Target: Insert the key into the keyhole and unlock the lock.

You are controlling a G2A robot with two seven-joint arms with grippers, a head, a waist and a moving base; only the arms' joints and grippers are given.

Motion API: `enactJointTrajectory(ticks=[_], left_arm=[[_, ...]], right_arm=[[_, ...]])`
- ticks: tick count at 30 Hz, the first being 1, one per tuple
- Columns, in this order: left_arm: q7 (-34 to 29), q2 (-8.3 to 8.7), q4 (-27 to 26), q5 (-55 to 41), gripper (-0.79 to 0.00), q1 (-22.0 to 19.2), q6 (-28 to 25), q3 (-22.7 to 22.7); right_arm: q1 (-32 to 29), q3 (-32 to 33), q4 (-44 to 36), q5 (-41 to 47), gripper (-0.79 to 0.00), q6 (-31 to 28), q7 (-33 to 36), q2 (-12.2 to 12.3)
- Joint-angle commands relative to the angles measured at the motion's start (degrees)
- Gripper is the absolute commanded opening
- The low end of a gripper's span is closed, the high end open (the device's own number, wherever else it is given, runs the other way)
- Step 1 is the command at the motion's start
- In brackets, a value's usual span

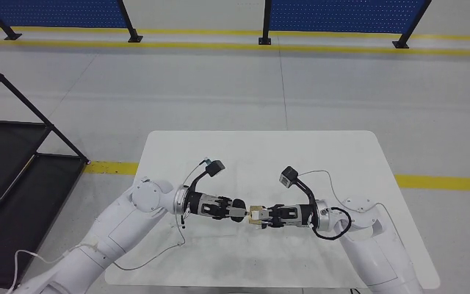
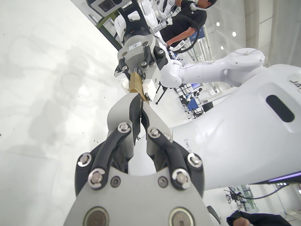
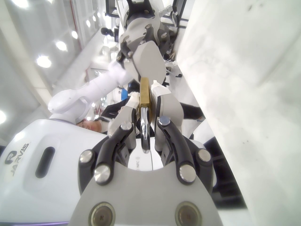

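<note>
A brass padlock point(image 1: 255, 214) hangs in the air over the white table's front middle, with my right gripper point(image 1: 263, 215) shut on its body. In the right wrist view the padlock point(image 3: 145, 90) sits edge-on between the fingers point(image 3: 162, 95), its steel shackle point(image 3: 144, 128) pointing back at the wrist. My left gripper point(image 1: 243, 213) faces it from the other side, shut on the key. In the left wrist view the left gripper point(image 2: 141, 105) is closed tight, and a short brass piece of the key point(image 2: 144, 98) reaches the bottom of the padlock point(image 2: 135, 83). The keyhole itself is hidden.
The white table point(image 1: 330, 162) lies under both arms. A black rack point(image 1: 29, 169) stands off its left side. Blue barriers point(image 1: 338, 15) stand far behind on the grey floor.
</note>
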Motion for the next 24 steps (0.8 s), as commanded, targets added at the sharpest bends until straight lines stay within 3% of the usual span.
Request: enactJointTrajectory(ticks=[1, 24], left_arm=[[0.9, 0.17, -0.4, 1.1, -0.785, 0.2, -0.9, -0.1], [12.5, 1.24, -3.2, 18.1, -0.785, 2.8, -12.0, -2.3]], right_arm=[[0.0, 0.0, 0.0, 0.0, -0.785, 0.0, 0.0, 0.0], [0.0, 0.0, 0.0, 0.0, -0.785, 0.0, 0.0, 0.0]])
